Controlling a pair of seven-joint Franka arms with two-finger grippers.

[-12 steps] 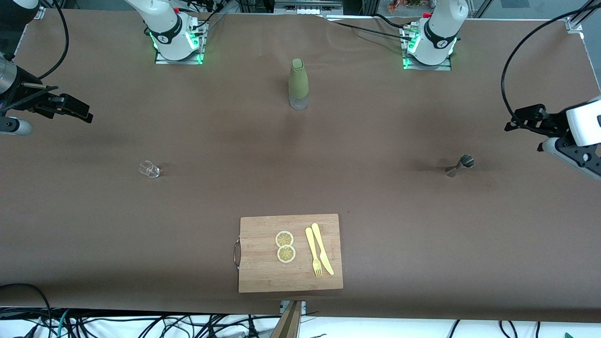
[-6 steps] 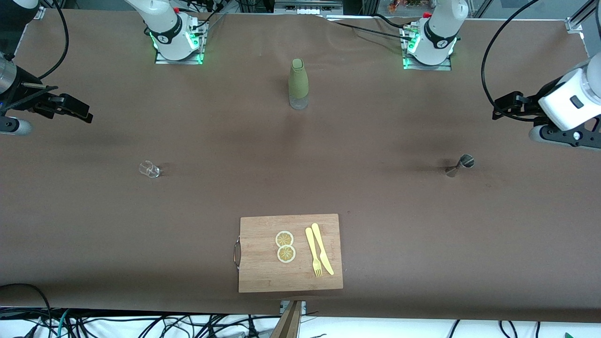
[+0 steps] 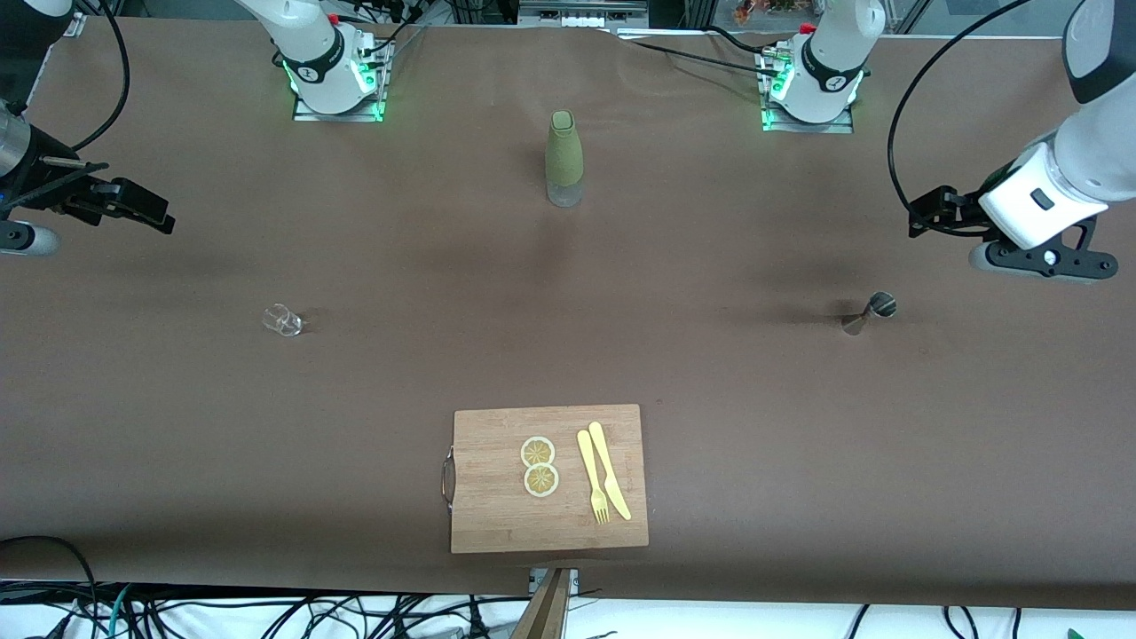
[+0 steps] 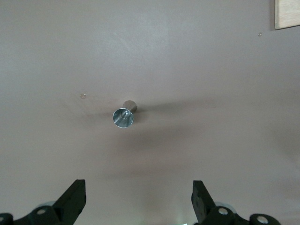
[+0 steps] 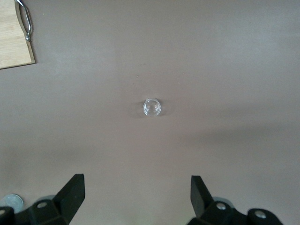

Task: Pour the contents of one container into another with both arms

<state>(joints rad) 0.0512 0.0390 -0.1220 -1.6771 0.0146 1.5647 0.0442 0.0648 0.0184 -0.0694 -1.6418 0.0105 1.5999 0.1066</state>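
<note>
A small metal jigger [image 3: 870, 312] stands on the brown table toward the left arm's end. In the left wrist view the jigger [image 4: 123, 117] shows its open mouth ahead of the open, empty left gripper [image 4: 138, 183]. From the front, the left gripper [image 3: 925, 215] hangs over the table close to the jigger. A little clear glass [image 3: 284, 320] stands toward the right arm's end. It also appears as the glass [image 5: 152, 108] ahead of the open right gripper [image 5: 137, 178]. The right gripper [image 3: 146, 211] hovers empty over the table's edge.
A green-sleeved bottle [image 3: 564, 160] stands between the two arm bases. A wooden cutting board [image 3: 497, 506] with two lemon slices [image 3: 539, 466], a yellow fork [image 3: 593, 479] and knife [image 3: 611, 470] lies near the front camera. Black cables loop above both table ends.
The left arm has swung its wrist inward and tilted it, bringing its gripper closer over the jigger. The right arm has not moved.
</note>
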